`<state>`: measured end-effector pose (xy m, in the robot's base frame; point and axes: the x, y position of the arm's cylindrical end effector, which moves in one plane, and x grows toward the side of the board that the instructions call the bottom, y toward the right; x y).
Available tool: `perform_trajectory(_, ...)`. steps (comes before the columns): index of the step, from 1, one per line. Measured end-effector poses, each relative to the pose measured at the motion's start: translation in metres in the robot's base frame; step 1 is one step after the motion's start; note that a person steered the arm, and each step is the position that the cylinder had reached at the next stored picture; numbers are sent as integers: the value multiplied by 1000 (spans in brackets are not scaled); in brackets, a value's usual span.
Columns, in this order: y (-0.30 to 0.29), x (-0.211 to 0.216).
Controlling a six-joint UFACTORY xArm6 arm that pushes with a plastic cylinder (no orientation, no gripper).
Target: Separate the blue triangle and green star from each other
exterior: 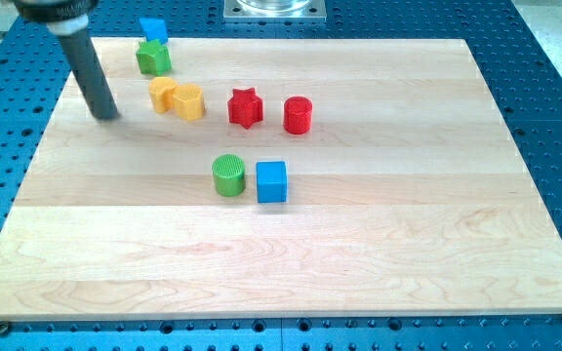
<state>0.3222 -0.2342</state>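
Observation:
The blue triangle (153,30) sits at the board's top edge, at the view's upper left. The green star (153,58) lies just below it and touches it. My tip (106,114) rests on the board to the left of and below the green star, apart from it. The dark rod slants up toward the view's top left.
Two yellow blocks (164,94) (189,100) lie side by side just below the green star. A red star (245,107) and a red cylinder (299,115) stand further right. A green cylinder (228,175) and a blue cube (272,181) sit mid-board. The wooden board (379,263) lies on a blue perforated table.

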Motion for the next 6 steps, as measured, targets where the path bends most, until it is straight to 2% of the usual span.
perform_trajectory(2, 2, -129)
perform_trajectory(4, 16, -130)
perform_trajectory(5, 48, -102)
perform_trajectory(6, 94, -92)
